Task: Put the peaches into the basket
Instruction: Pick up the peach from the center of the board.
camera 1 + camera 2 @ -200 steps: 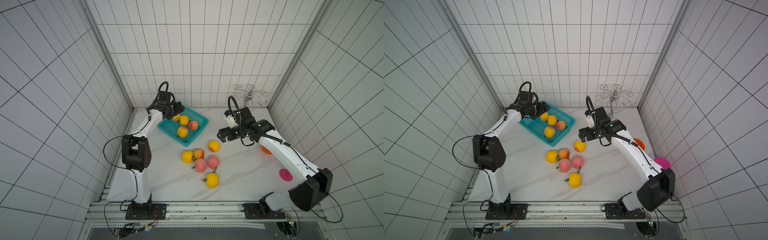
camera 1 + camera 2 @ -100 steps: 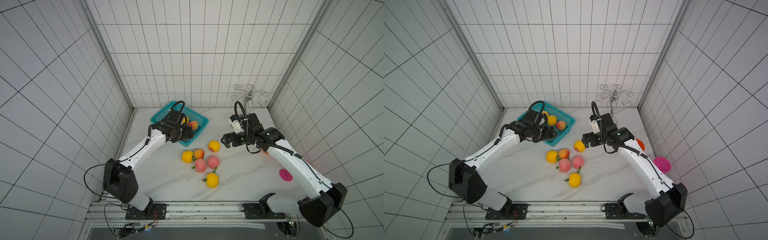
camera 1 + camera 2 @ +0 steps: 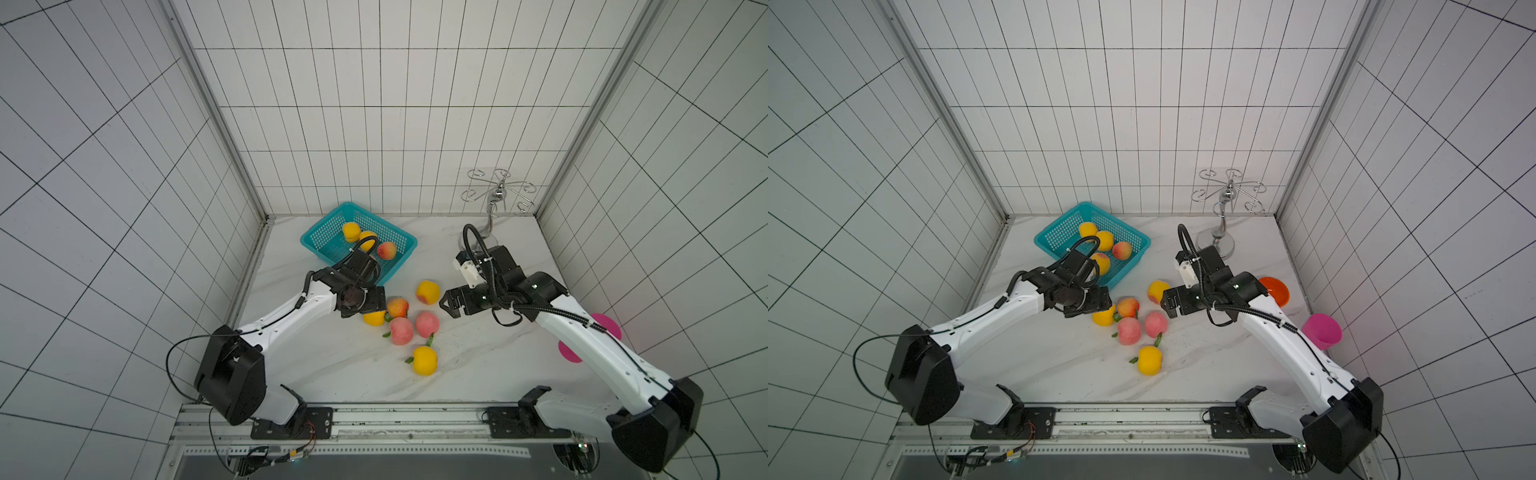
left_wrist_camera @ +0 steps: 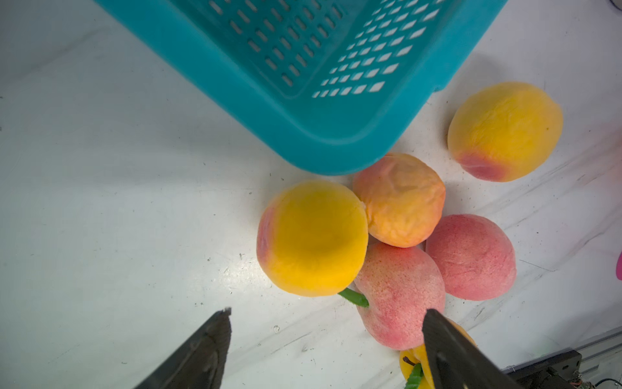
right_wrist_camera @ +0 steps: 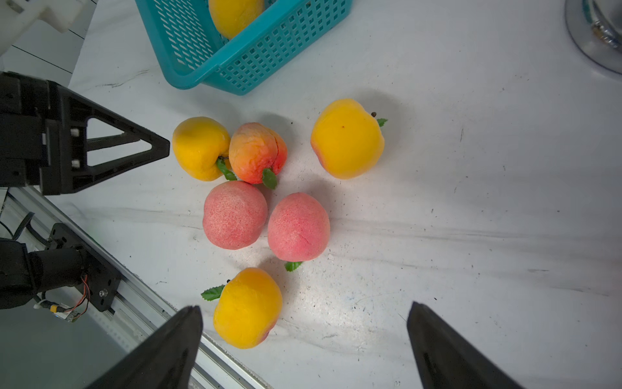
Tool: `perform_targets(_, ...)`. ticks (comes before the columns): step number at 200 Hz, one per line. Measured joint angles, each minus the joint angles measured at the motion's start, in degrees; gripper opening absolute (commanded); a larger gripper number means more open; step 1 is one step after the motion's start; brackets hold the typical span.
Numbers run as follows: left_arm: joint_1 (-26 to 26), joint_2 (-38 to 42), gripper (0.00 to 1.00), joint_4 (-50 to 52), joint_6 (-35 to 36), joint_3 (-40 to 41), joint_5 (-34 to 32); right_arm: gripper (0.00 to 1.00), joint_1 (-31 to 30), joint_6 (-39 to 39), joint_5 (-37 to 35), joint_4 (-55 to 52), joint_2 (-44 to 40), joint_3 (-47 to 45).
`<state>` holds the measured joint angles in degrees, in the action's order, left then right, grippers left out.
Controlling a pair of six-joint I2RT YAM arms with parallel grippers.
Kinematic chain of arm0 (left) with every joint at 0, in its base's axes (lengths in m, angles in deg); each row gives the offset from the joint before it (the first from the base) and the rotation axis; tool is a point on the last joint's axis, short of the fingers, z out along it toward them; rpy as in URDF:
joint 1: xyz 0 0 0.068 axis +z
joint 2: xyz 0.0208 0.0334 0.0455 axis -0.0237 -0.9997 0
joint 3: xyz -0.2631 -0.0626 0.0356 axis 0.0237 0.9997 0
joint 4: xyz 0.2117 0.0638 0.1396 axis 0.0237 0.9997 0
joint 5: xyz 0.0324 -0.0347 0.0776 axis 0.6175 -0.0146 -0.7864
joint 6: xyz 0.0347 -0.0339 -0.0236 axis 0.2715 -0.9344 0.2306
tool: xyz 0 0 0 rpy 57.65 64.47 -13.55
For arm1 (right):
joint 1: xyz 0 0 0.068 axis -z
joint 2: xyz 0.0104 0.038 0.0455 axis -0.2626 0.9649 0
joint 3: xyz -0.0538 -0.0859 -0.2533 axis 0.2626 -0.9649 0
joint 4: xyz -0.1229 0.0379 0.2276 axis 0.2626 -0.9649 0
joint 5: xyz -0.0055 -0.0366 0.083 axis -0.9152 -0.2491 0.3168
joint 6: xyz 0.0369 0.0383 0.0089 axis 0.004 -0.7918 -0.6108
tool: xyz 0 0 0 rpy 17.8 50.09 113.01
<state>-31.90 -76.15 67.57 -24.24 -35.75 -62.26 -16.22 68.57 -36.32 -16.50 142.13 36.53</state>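
The left arm is swinging away from the teal basket (image 3: pixel 328 235), bringing the left gripper (image 3: pixel 380 309) in beside the loose fruit, while the right gripper (image 3: pixel 445 304) is also moving toward the front.

In both top views, 6 peaches (image 3: pixel 401 330) are lying on the marble table (image 3: pixel 332 365) just in front of the basket. In a top view, 4 more are sitting inside it. The basket is sitting skewed, 1 corner pointing at the cluster.

In the left wrist view, the jaws are standing apart and empty, lining up on the yellow peach (image 4: pixel 313 237), which is touching the orange-blushed peach (image 4: pixel 400 200).

In the right wrist view, the right jaws are spreading wide and holding nothing. The fruits are looking nearly round, with no clear long axis, and the yellow peach's leafy stem is pointing at the pink peach (image 5: pixel 235 215).

The danger is building in that tight pack: a finger wedging between touching fruits could send neighbours rolling. Both arms are also crowding 1 patch, so they could clash.
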Motion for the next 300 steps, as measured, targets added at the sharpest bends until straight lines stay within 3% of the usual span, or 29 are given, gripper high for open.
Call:
perform_targets(72,-0.09,-6.16,0.86,-3.67,0.13,0.09,0.0,0.99,-0.55,-1.6,0.94,0.72,0.35,-0.68)
perform_targets(171,-0.07,-12.0,0.73,-5.75,1.68,0.07,0.15,0.99,-0.59,-2.14,0.94,0.79,2.21,-0.66)
perform_targets(228,-0.09,-12.09,0.62,-6.08,1.92,0.02,0.2,0.99,-0.59,-2.05,0.9,0.79,2.27,-0.63)
perform_targets(300,-0.92,-10.62,0.62,-1.51,2.82,-3.65,-0.07,0.99,-0.59,-1.9,0.72,0.79,2.27,-0.63)
